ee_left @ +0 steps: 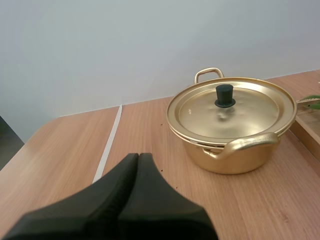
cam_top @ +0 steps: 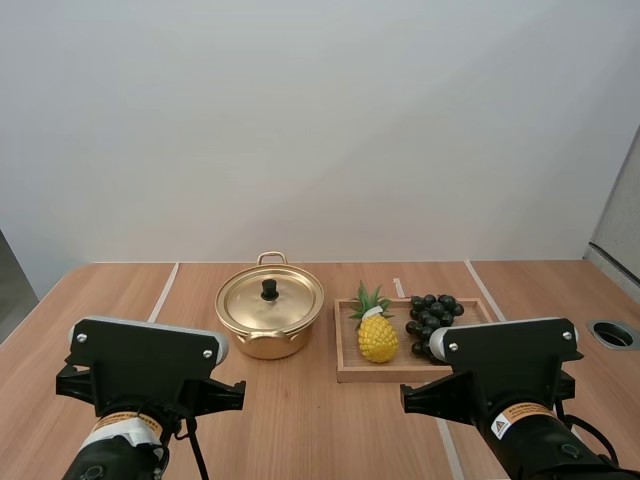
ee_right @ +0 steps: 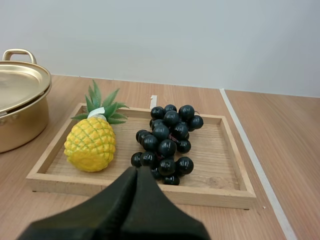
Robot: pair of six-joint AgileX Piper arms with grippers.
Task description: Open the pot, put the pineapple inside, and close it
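Your left gripper [ee_left: 138, 159] and right gripper [ee_right: 136, 171] are both pressed together, holding nothing. Beyond them the lid [ee_left: 245, 112] sits on the pot [ee_left: 235, 157], and the pineapple [ee_right: 91, 142] lies in the tray [ee_right: 220, 198]. Opening is not yet begun, I judge; the next move calls for spreading the left one around the knob [ee_left: 224, 95].

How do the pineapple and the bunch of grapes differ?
The pineapple is yellow with green leaves; the bunch of grapes is black. The pineapple is one solid piece; the bunch is many small balls. The pineapple lies nearer the pot than the bunch. Both lie in the wooden tray.
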